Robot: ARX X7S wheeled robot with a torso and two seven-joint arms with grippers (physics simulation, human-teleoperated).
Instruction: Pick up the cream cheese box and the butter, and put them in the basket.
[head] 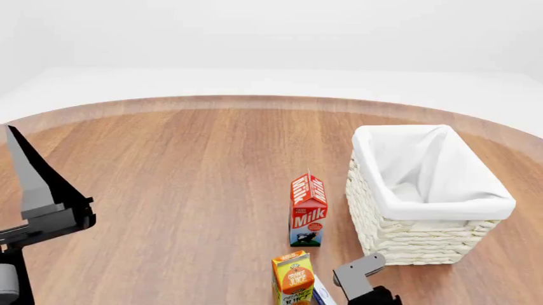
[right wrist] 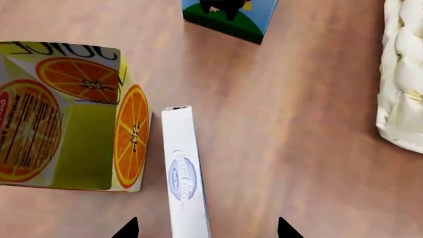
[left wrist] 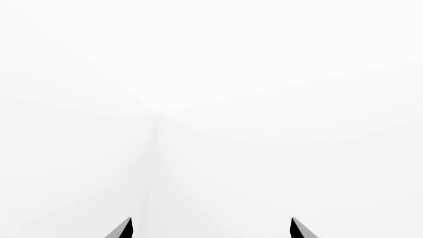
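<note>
We observe a round wooden table (head: 187,178) whose curved far edge runs across the head view, with wide bare wood on the left half and behind the cartons.

The basket (head: 424,238) stands near the right edge, off-white woven walls with a white cloth lining, open at the top. The milk carton (head: 307,210) stands upright just beside the basket's left wall, a narrow strip of wood between them. The orange juice carton (head: 294,278) stands nearer the robot, at the lower frame edge.

The cream cheese box (right wrist: 184,173) stands on its narrow edge just beside the juice carton: white, thin, with a blue oval logo. Clear wood separates it from the basket wall.

The right gripper (right wrist: 206,230) hangs above the cream cheese box, fingertips spread wide on either side, holding nothing.

The left gripper (left wrist: 210,229) is raised at the table's left, fingertips well apart and empty, facing blank white background.

We cannot see the butter.
</note>
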